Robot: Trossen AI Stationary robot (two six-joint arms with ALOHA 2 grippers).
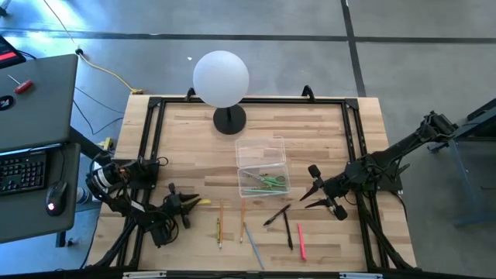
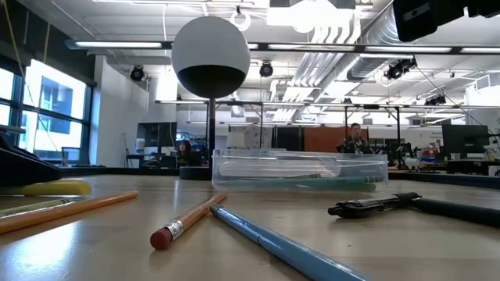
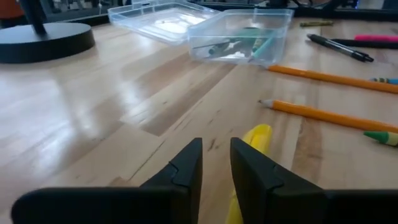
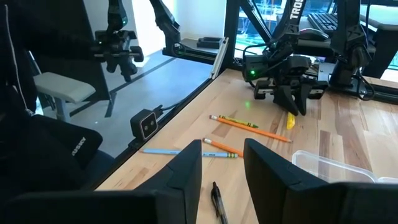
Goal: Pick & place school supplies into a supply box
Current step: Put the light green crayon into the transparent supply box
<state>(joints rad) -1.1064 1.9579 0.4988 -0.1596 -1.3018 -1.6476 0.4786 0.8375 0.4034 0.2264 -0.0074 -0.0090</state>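
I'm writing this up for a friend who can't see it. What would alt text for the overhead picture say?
Seen from above, a clear supply box holding green-handled scissors sits mid-table, its lid lying beside it, in front of a white globe lamp. Pencils and pens lie scattered near the front edge. The left gripper is beside a yellow marker; the right gripper hovers, open, right of the box.

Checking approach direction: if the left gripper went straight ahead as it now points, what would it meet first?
Probably the yellow marker lying just ahead of the left gripper, slightly off centre; depth is unclear.

Partial white lettering, seemingly "TRO", marks the left arm [image 4: 292, 12].
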